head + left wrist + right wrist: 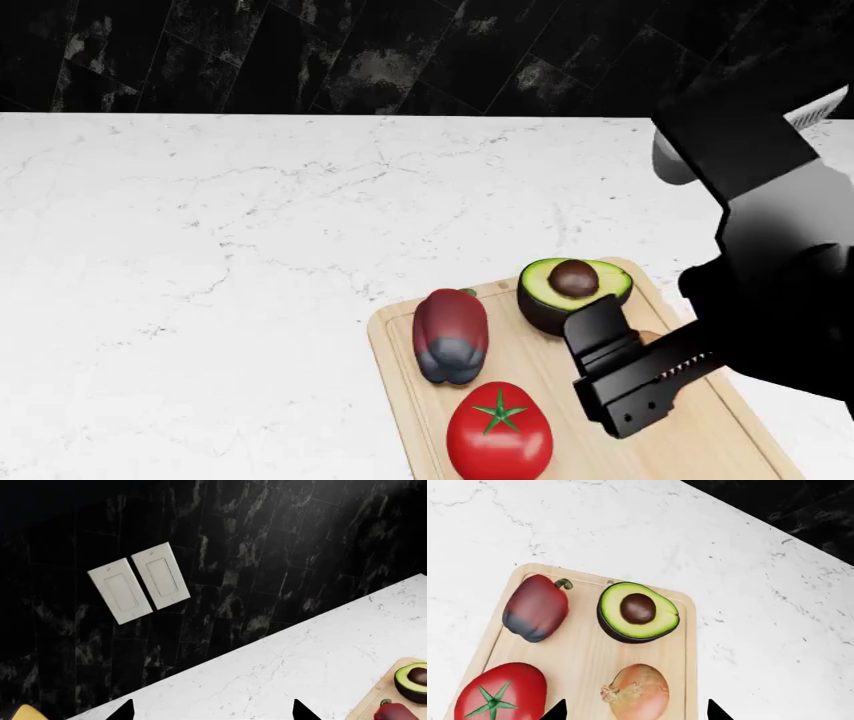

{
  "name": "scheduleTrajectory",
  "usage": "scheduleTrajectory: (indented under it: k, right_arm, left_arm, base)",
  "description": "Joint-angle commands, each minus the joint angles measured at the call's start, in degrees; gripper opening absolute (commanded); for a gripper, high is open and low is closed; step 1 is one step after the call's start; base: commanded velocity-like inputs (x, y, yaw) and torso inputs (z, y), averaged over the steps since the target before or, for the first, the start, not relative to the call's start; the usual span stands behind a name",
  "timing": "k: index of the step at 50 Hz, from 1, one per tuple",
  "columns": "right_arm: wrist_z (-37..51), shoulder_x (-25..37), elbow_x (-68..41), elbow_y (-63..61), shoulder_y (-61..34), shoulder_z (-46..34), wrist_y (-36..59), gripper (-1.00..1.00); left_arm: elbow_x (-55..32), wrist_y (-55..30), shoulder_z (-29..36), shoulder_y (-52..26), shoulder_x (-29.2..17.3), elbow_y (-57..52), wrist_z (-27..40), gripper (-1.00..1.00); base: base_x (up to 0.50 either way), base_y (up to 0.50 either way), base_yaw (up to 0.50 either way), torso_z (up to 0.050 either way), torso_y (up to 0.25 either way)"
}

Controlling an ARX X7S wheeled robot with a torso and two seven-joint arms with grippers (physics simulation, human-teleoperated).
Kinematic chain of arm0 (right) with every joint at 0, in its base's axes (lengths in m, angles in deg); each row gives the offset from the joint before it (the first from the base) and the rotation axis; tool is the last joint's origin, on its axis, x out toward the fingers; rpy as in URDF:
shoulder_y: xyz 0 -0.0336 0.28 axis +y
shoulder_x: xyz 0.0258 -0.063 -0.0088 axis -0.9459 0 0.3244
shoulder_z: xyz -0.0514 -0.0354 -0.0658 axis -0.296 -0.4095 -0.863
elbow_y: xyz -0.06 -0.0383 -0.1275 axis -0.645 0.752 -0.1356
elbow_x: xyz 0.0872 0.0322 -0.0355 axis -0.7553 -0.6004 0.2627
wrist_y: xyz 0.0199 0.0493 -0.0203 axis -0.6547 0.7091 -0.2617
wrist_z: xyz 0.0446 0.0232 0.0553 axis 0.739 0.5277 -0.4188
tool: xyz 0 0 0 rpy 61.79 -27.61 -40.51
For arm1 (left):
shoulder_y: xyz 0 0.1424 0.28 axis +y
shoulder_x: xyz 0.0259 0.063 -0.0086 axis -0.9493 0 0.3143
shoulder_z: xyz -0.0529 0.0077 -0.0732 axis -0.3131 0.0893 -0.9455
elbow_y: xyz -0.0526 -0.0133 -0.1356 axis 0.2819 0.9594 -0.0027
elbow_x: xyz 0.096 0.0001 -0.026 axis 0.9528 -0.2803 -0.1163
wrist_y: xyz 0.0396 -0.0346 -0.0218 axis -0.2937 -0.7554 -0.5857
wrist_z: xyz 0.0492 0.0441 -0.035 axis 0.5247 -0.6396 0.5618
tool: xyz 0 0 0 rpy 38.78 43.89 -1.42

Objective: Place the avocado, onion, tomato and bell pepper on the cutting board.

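Pale wood carried all four items: the cutting board (582,650) lay on the white marble surface (200,250) with the bell pepper (536,608) and the avocado (637,611) on its far half, the tomato (499,691) and the onion (636,690) on its near half. None touched another, so each sat flat and stable, the avocado cut face up with its pit showing. In the head view the onion was hidden behind the right arm.

The right gripper (635,711) hung above the board over the onion, its two dark fingertips showing to either side of the onion and apart from it, so it stood wide and held nothing. That pose fitted a release just made, with the onion set in the last free corner.

The left gripper (212,711) was off to the side over bare marble, facing the black tiled wall (267,540) and its two switch plates (139,582); its tips were spread wide with nothing between them. It was likely parked there to keep clear.

By this layout the task looked complete; what remained was to lift the right arm straight up without brushing the onion.
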Motion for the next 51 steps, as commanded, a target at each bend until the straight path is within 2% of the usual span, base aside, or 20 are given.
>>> scheduleTrajectory:
  k: [1, 7, 11, 16, 24, 29, 35, 42, 46, 51]
  right_arm:
    - [6.15, 2.59, -8.84, -7.82, -8.29, 3.89, 3.14, 1.0]
    - [12.45, 3.31, -17.52, -9.44, -16.7, 4.44, 6.59, 1.0]
    - [19.58, 3.69, -27.26, -11.26, -24.09, 4.43, 8.18, 1.0]
    - [32.98, 4.75, -40.4, -13.35, -24.62, 10.8, 8.83, 1.0]
    - [54.37, 7.19, -61.5, -19.15, -24.72, 20.02, 6.27, 1.0]
    - [62.41, 6.18, -67.79, -21.95, -24.63, 26.03, 3.48, 1.0]
    - [63.39, 9.84, -67.74, -29.07, -24.91, 31.28, 0.2, 1.0]
    - [63.39, 16.67, -64.4, -32.04, -24.91, 36.34, 1.0, 1.0]
    - [63.39, 17.6, -63.43, -33.67, -24.91, 39.65, 1.29, 1.0]
    - [63.39, 19.55, -63.68, -36.57, -24.91, 43.89, -1.17, 1.0]
  left_arm:
    - [-1.29, -0.52, -1.54, -1.48, 0.82, -1.41, -0.5, 1.0]
    - [-5.76, 0.74, -1.27, -1.98, -0.56, -3.18, 0.96, 1.0]
    - [-7.44, 0.54, -1.63, -1.53, -2.1, -5.71, 0.74, 1.0]
    - [-10.19, -0.57, -2.26, -3.11, -3.59, -8.02, 0.68, 1.0]
    - [-19.58, 0.46, -0.82, -9.42, -5.3, -11.68, 5.91, 1.0]
    - [-25.38, 2.8, -0.43, -11.94, -7.11, -15.35, 9.22, 1.0]
    - [-33.72, 6.46, -2.77, -14.54, -9.1, -21.08, 14.74, 1.0]
    - [-41.61, 11.79, -8.58, -14.46, -10.15, -27.71, 21.32, 1.0]
    - [-45.28, 13.15, -12.04, -14.72, -8.13, -28.68, 28.37, 1.0]
    - [-48.12, 16.5, -15.51, -15.04, -8.16, -30.37, 30.86, 1.0]
  base:
    - [0.0, 0.0, 0.0, 0.0, 0.0]
    - [0.0, 0.0, 0.0, 0.0, 0.0]
    - [0.0, 0.0, 0.0, 0.0, 0.0]
    - [0.0, 0.0, 0.0, 0.0, 0.0]
    - [0.0, 0.0, 0.0, 0.0, 0.0]
    - [0.0, 0.0, 0.0, 0.0, 0.0]
    - [0.0, 0.0, 0.0, 0.0, 0.0]
    - [0.0, 0.0, 0.0, 0.0, 0.0]
    - [0.0, 0.0, 0.0, 0.0, 0.0]
    - [0.0, 0.0, 0.0, 0.0, 0.0]
